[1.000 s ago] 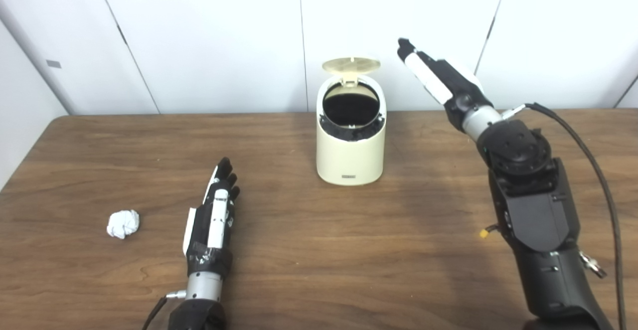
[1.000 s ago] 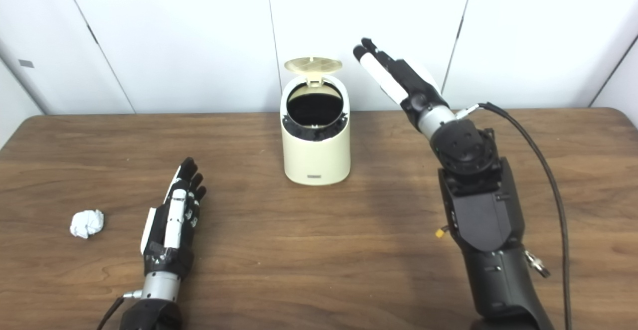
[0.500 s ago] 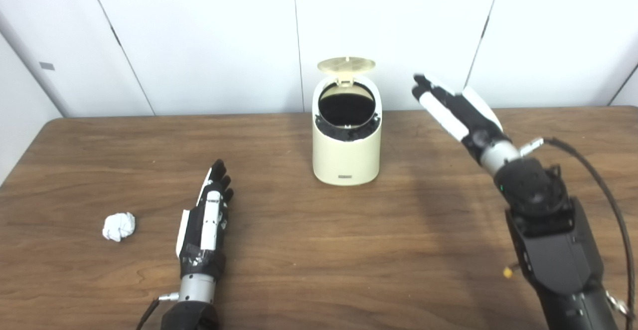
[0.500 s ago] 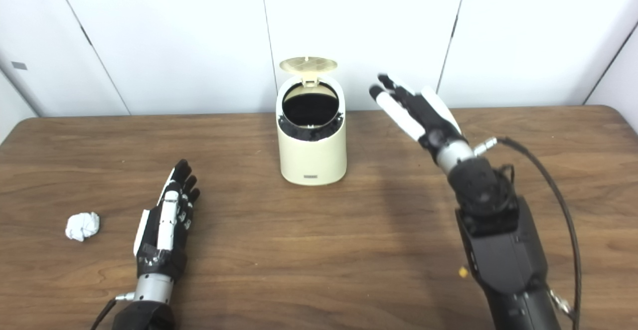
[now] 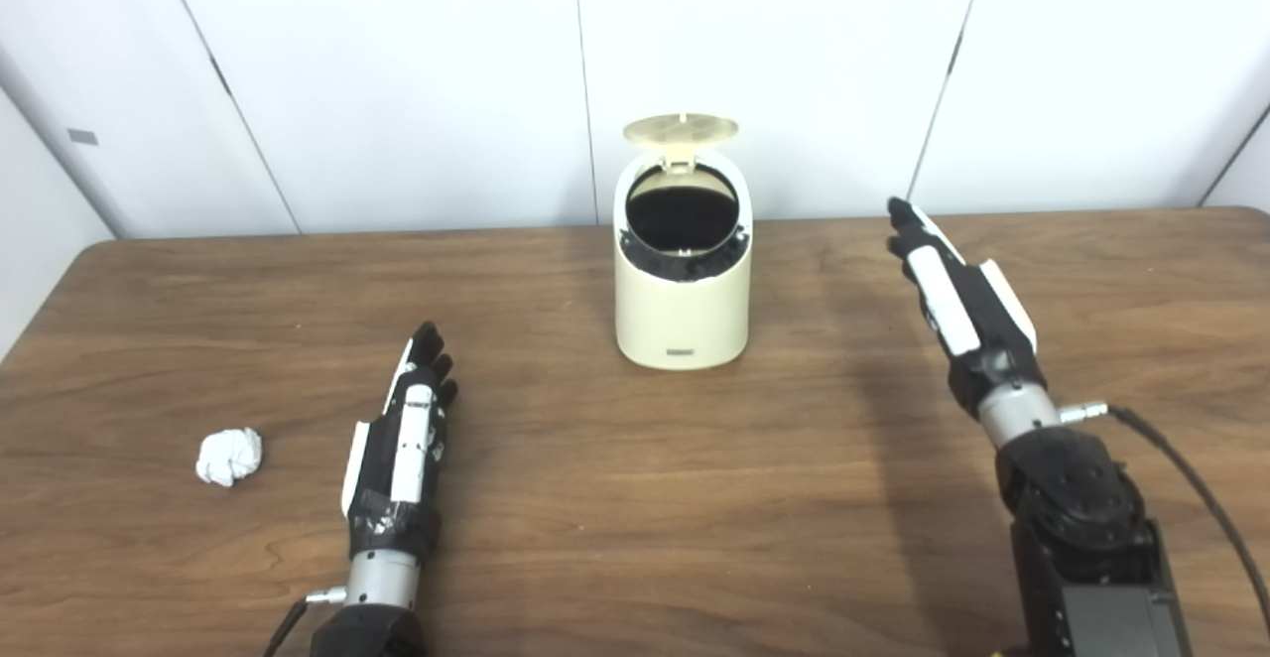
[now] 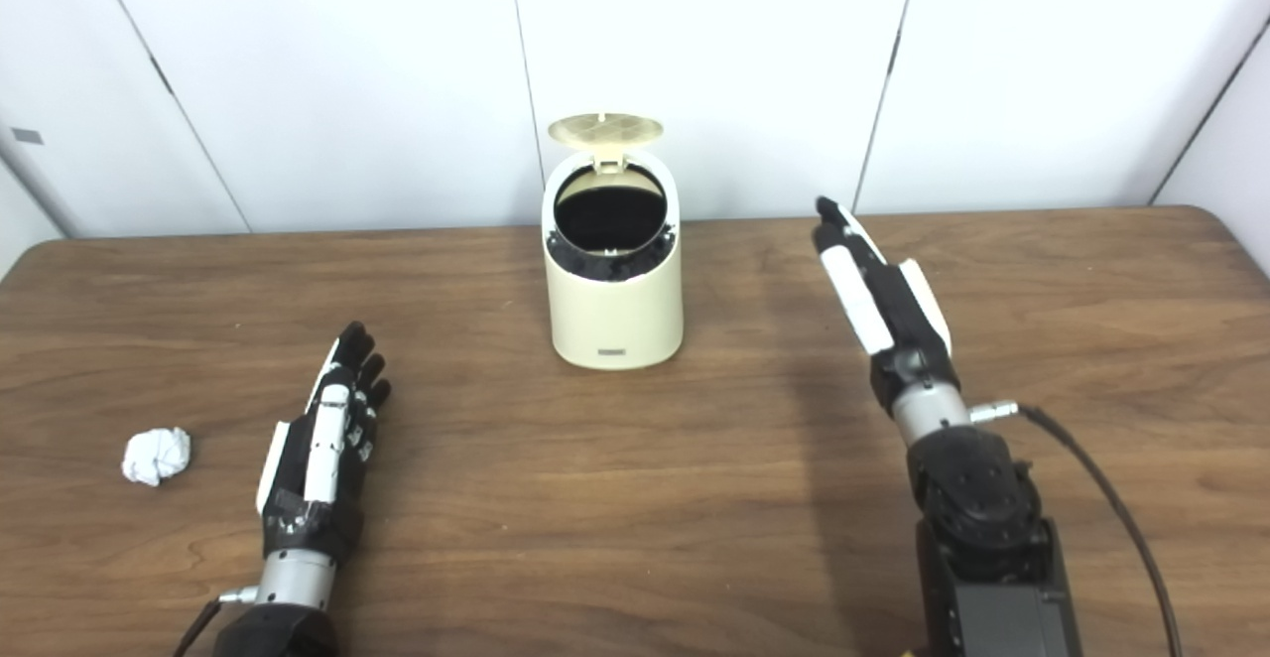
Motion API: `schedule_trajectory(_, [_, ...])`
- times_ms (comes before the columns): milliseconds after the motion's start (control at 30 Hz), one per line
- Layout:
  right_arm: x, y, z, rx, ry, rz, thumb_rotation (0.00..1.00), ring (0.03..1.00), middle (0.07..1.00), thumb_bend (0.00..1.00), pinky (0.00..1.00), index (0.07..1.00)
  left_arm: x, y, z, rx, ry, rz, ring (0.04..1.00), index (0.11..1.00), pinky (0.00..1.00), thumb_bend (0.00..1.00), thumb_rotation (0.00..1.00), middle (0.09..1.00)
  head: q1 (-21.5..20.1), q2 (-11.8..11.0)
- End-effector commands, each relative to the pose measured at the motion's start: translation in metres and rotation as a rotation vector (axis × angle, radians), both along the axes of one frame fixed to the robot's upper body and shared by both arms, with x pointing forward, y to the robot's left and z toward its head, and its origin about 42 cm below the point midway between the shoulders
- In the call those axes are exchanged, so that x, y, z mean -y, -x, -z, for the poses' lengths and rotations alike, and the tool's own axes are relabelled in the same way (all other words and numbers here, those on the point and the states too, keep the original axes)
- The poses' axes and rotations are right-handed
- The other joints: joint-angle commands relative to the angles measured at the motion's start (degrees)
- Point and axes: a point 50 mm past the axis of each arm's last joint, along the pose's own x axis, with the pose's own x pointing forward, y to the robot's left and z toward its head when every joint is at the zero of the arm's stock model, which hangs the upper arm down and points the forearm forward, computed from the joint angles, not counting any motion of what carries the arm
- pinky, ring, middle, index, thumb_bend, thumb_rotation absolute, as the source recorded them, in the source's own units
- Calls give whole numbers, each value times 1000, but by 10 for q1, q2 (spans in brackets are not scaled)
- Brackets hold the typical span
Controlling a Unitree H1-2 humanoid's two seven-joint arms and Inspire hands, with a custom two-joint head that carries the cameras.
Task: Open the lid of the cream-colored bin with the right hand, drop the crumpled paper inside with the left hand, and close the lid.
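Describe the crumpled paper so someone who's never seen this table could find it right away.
On the wooden table, look to the near left, beside the left hand lying flat. The crumpled paper sits just outside that hand, not touching it. It is the only small white wrinkled ball, far from the cream-colored bin.

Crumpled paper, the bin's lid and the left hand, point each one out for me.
crumpled paper (image 5: 229, 456), left eye view, middle of the wad.
lid (image 5: 681, 128), left eye view, centre of the raised lid's underside.
left hand (image 6: 319, 439), right eye view, back of the hand.
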Motion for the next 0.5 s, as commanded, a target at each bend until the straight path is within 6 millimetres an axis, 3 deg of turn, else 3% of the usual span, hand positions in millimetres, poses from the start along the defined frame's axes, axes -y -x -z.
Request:
schedule_trajectory(0, [0,-4,-10,79,-72,35,905,986,982,583,1000,994,-5,0,-5,31,-7,10,1000,999,1000,251,847,1000,0,1])
schedule_trajectory(467, [-2,17,20,36,-73,40,999,998,995,498,1000,972,-6,2,-9,31,-10,6,1000,1000,1000,266,848,1000,4,11])
